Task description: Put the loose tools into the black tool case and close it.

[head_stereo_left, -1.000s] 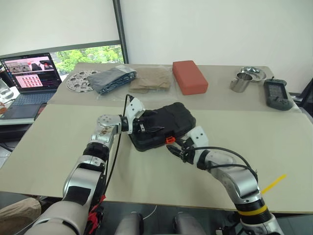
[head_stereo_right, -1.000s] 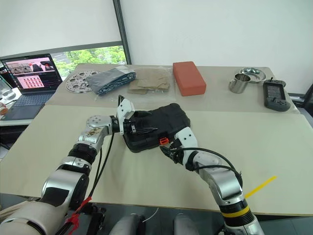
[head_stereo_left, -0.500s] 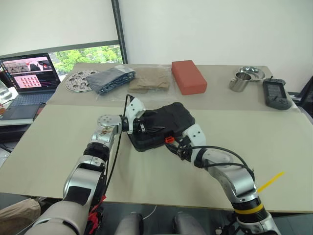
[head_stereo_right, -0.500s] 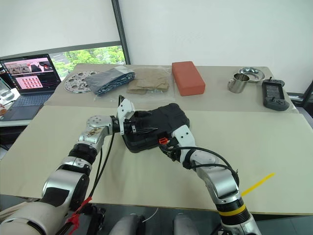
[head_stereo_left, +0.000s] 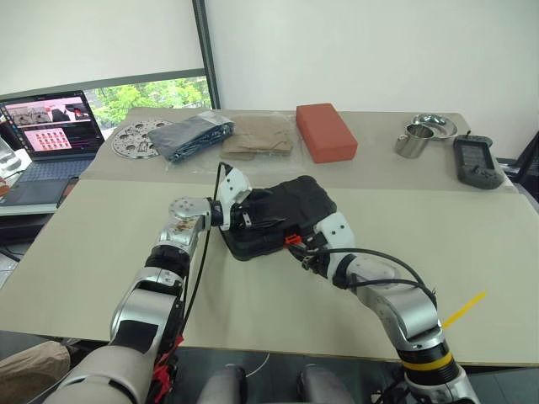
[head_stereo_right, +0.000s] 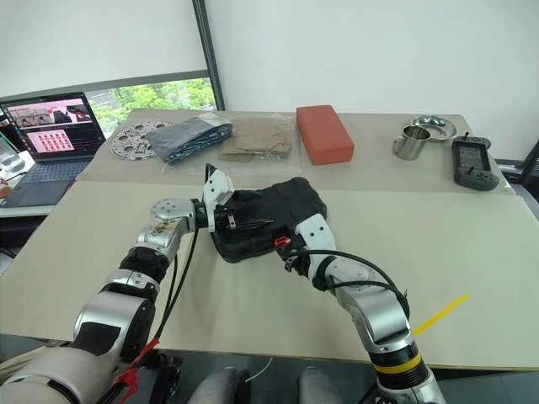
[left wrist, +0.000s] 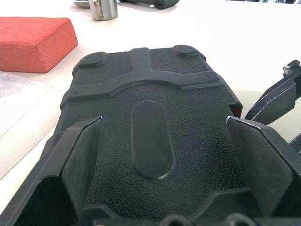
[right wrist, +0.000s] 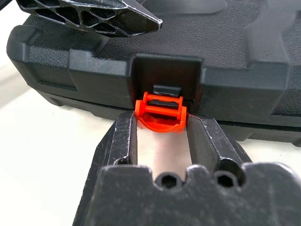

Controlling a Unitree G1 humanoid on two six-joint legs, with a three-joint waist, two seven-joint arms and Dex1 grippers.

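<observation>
With case (head_stereo_right: 265,215) lid down, right gripper (right wrist: 162,129) has narrowed, fingers now pinching latch (right wrist: 160,111); left gripper (left wrist: 157,155) stays spread over lid. Latching remains.

Matt pebbled plastic case (left wrist: 150,141), glossy orange latch (right wrist: 160,112)

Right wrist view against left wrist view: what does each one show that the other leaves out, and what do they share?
The right wrist view alone shows the orange latch on the case's front edge, flanked by the right gripper fingers, which touch its sides. The left wrist view alone shows the red-orange block, the metal cup and the left gripper spread wide over the lid. Both show the black tool case, closed, on the table.
</observation>
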